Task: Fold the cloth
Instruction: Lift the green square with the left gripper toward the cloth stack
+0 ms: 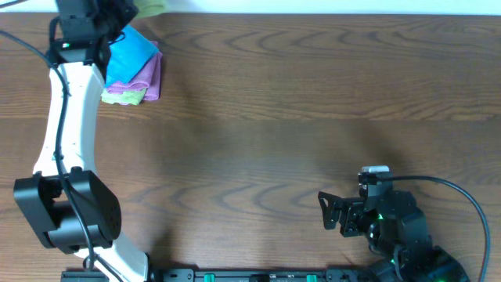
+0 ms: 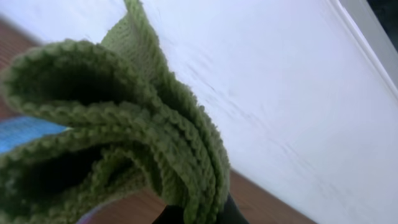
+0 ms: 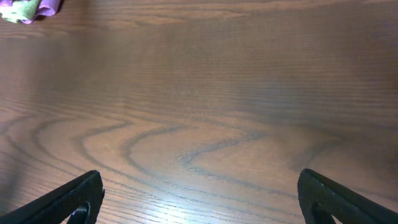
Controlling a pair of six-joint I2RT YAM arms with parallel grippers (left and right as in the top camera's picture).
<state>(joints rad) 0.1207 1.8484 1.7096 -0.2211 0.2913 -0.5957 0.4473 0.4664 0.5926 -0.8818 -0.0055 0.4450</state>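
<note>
Left jaws clamped — right jaws spread.

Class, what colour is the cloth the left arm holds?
The cloth is lime green; clearest in left wrist view.

At left gripper (image 1: 133, 9) jaws, top edge: bit of the cloth (image 1: 153, 7). Just below jaws: blue cloth (image 1: 131, 48) atop pink-purple cloth (image 1: 151, 78). Right gripper (image 1: 324, 211) spread wide.
</note>
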